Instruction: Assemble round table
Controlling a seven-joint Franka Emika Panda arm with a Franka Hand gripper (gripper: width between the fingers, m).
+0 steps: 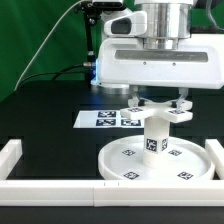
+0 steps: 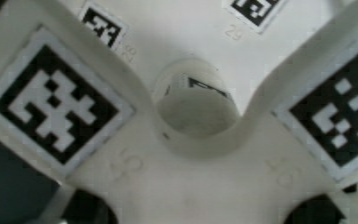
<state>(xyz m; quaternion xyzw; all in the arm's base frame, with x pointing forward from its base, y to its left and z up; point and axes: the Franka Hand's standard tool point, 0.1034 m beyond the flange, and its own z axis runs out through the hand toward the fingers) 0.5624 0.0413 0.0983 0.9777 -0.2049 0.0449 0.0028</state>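
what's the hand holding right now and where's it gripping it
The hand appears to hold the X-shaped cross base by its arms, on the leg; exact contact can't be told.

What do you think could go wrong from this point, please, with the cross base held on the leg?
1. The gripper holds the cross base just over the leg; a slight offset could make its hole miss the leg.
2. Pushing down off-center might tilt the leg on the round disc.
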